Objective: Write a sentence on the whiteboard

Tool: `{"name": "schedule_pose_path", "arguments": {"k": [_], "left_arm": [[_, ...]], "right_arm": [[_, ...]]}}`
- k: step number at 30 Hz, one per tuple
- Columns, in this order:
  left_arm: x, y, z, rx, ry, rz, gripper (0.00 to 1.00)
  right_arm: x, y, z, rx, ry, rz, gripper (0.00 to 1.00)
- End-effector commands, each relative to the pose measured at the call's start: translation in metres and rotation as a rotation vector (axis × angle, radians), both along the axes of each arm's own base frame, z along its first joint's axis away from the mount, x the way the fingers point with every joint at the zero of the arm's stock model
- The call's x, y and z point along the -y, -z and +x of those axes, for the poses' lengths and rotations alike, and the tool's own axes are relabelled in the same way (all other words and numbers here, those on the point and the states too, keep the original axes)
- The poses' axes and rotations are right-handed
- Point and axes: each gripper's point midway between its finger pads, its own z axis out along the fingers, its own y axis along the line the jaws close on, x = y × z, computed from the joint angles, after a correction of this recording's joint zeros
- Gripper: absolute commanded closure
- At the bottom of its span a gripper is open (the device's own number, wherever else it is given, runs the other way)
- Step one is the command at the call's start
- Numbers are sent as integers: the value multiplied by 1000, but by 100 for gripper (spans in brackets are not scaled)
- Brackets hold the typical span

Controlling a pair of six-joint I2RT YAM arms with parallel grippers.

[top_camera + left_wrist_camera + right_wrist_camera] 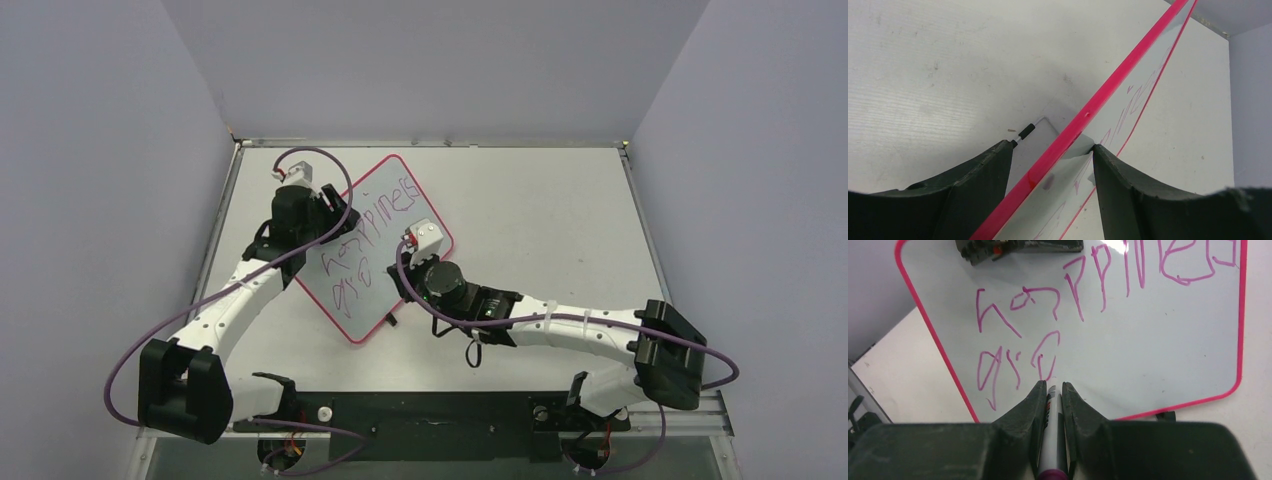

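Note:
The whiteboard (367,312) lies turned like a diamond at the table's middle left, white with a thin red-pink frame. The sentence (380,215) in purple-magenta reads "happiness", with a few letters on a second line (1018,360). My right gripper (1052,385) is shut on a marker (1053,440), whose tip touches the board (1158,355) just under the last letter of the second line. My left gripper (1052,145) straddles the board's red edge (1108,90). One finger is on the written face and the other behind it. The left gripper also shows in the top view (325,205).
A thin wire leg with a black tip (1028,131) sticks out behind the board. A small black clip (1165,415) sits on the board's near edge. The white tabletop (540,210) lies all round, with grey walls on three sides.

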Motion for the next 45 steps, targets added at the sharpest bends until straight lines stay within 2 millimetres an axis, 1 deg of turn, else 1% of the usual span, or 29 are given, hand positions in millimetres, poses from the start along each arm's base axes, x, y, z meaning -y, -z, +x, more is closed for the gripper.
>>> {"name": "schedule_pose_path", "arguments": {"k": [1,2,3,4,5,6,7,10,14,16,20,24,25,29,35,40,45], "left_arm": [[4,-1,-9,-33,55,46,54],[5,-2,-10,-37,62,49,54],[3,-4,-11,-44,63,63,54],[1,-5,-12,-48,63,76,54],[-1,-7,-14,-55,57,86,54],[-2,-7,-15,-57,56,92,54],[-3,-10,-14,-57,54,96,54],[-3,-12,-14,-64,64,112,54],[-4,-9,-14,-73,73,128,54],[-4,-7,-14,-70,76,132,54],[-4,-8,-11,-66,77,143,54],[-5,-8,-9,-59,71,145,54],[-5,-6,-9,-60,70,146,54],[-4,-4,-7,-63,73,145,54],[-6,-7,-6,-55,69,149,54],[-7,-7,-7,-53,67,148,54],[-7,-6,-7,-52,66,144,54]], "right_arm": [[13,-16,3,75,4,40,100],[18,-20,4,87,15,56,100],[22,-15,3,96,21,64,100],[26,-21,5,110,31,94,100],[29,-22,5,129,35,135,100],[30,-33,9,155,38,192,100],[32,-27,9,155,36,196,100],[26,-28,15,170,21,233,100],[13,-37,17,197,-14,259,100],[9,-45,20,215,-16,273,100],[0,-49,25,221,-29,275,100],[-9,-43,26,205,-49,274,100],[-12,-38,27,198,-58,268,100],[-22,-29,26,184,-79,284,100],[-31,-16,30,164,-85,270,100],[-33,-7,35,149,-69,257,100],[-33,-4,44,135,-49,247,100]]}}
